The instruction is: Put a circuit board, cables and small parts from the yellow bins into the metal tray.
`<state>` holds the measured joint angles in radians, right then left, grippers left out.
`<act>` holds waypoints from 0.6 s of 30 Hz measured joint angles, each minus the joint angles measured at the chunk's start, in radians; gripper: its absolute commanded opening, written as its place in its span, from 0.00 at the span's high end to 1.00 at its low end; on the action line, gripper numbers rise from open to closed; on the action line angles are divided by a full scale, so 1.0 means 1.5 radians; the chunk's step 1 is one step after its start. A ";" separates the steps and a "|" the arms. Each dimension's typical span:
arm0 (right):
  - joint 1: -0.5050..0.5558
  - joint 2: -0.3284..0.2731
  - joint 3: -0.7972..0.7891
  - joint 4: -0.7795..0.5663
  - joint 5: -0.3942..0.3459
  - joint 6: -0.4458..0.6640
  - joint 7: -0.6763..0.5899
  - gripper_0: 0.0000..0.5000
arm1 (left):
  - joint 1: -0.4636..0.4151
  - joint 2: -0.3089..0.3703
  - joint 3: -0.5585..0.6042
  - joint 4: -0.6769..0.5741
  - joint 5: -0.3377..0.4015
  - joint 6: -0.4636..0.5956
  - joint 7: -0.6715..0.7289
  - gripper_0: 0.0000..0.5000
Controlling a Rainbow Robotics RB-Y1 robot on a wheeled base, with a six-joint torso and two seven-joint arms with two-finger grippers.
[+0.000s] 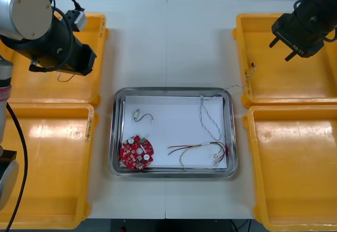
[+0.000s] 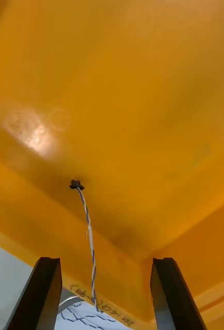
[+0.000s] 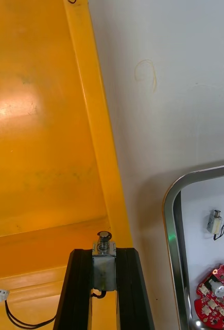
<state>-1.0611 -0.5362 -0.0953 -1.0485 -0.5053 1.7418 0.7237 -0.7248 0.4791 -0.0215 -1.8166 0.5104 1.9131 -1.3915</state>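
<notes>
While the left jaws are clenched on a small metal part (image 3: pixel 104 263), its long axis runs along the fingers (image 3: pixel 81 289). Its round plunger end points out past their tips, and a black lead hangs back toward the wrist. Just beyond the tips lies the rim of the far left yellow bin (image 3: pixel 99 134), with bare bench (image 3: pixel 184 77) and the metal tray (image 3: pixel 169 216) alongside. The right jaws stand released and empty over the far right yellow bin (image 2: pixel 142 103). Between them a twisted blue and white cable (image 2: pixel 89 232) runs lengthwise away over the bin wall, ending in a black plug. A circuit board (image 1: pixel 137 152) and a red and yellow cable (image 1: pixel 200 150) lie in the tray.
</notes>
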 measured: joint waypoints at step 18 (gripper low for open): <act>-0.002 0.030 0.000 0.057 -0.003 -0.101 -0.007 0.00 | 0.000 0.000 0.000 0.000 0.000 0.000 0.000 1.00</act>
<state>-1.0647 -0.4911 -0.0955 -0.9627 -0.5094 1.5897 0.7125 -0.7248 0.4791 -0.0215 -1.8166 0.5108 1.9131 -1.3913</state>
